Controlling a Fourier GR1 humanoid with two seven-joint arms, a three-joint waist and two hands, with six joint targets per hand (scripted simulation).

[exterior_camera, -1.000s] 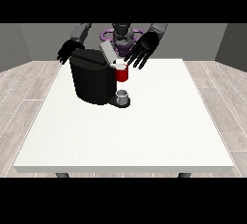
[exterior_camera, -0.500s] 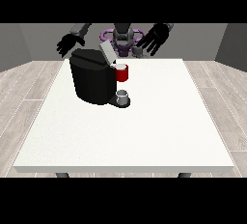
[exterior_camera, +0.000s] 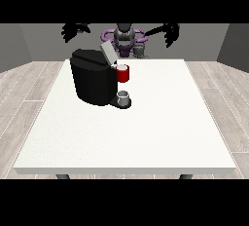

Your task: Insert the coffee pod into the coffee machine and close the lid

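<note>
**Pod looks seated, lid not yet shut**

Front view: we're seeing the coffee machine (exterior_camera: 96, 80) sitting on the white table (exterior_camera: 146, 132), left of centre. Its lid (exterior_camera: 108, 52) is standing tilted up and open, so the closing step is still left to do. A red holder (exterior_camera: 123, 73) is sticking out at the machine's front w/ a pale round thing in its top; we're judging that to be the coffee pod (exterior_camera: 122, 67), i.e. insert prob. done, but it's too small to be sure. Below it a small grey cup (exterior_camera: 124, 97) is resting on the machine's base; contents can't be told.

Both hands are hanging raised, well apart from the machine and holding nothing. The hand at the view's left (exterior_camera: 75, 30) is showing spread, relaxed fingers. The hand at the view's right (exterior_camera: 170, 33) is showing fingers hanging down, uncurled, nothing in them.
</note>
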